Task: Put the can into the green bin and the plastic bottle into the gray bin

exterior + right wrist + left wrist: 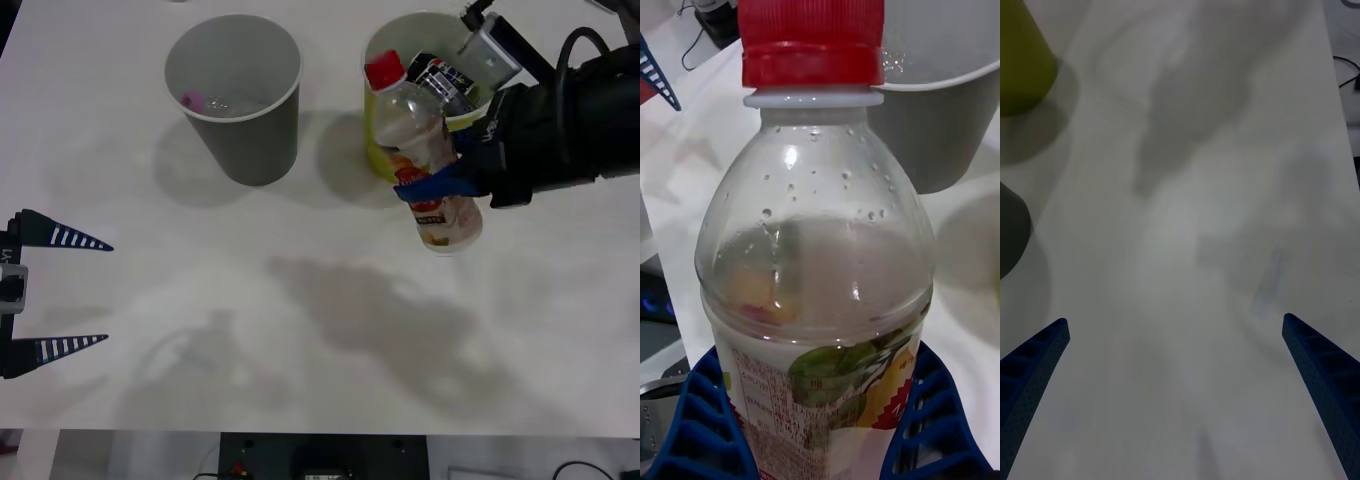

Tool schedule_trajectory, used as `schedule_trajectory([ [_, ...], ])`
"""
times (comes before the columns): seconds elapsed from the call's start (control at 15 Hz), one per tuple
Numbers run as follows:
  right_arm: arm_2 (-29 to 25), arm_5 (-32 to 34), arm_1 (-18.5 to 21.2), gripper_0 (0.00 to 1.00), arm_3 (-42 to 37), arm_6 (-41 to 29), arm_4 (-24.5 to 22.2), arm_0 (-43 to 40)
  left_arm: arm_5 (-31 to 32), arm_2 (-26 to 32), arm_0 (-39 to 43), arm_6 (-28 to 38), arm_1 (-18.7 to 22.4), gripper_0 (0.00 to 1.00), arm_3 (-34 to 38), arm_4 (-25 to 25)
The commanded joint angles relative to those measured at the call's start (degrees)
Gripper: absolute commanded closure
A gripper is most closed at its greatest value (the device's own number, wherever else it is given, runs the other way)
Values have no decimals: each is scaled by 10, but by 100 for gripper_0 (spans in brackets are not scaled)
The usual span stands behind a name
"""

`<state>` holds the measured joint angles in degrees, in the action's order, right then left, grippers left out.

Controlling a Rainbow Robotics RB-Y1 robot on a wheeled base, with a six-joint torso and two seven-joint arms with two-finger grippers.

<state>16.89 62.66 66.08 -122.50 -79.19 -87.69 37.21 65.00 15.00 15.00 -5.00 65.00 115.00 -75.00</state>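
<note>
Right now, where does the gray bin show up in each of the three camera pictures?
Front view: gray bin, upper left of centre on the table.
Right wrist view: its wall behind the plastic bottle.
Left wrist view: a dark sliver at the edge.
Shared landmark: the green bin, beside it.

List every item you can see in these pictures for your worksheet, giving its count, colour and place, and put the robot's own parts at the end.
Gray bin: one, gray with white inside, far left of the table; a small pink-capped clear bottle lies inside it.
Green bin: one, yellow-green, far right, beside the gray bin.
Can: one, dark with silver, inside the green bin.
Plastic bottle: one, clear, red cap, held tilted in front of the green bin.
Table: one, white, under everything.
Right gripper: one, blue fingers shut on the plastic bottle.
Left gripper: one, blue fingers open, near left table edge.
</note>
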Motion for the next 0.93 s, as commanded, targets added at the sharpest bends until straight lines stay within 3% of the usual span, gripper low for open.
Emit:
schedule_trajectory([
  [0.07,82,0,-2,100,59,0,4,116,0,0,0,0,0,2,0,0],
  [0.47,233,2,-78,100,232,0,3,334,0,0,0,0,0,2,0,0],
  [0.93,268,2,-224,100,438,3,-22,449,0,0,0,0,0,2,0,0],
])
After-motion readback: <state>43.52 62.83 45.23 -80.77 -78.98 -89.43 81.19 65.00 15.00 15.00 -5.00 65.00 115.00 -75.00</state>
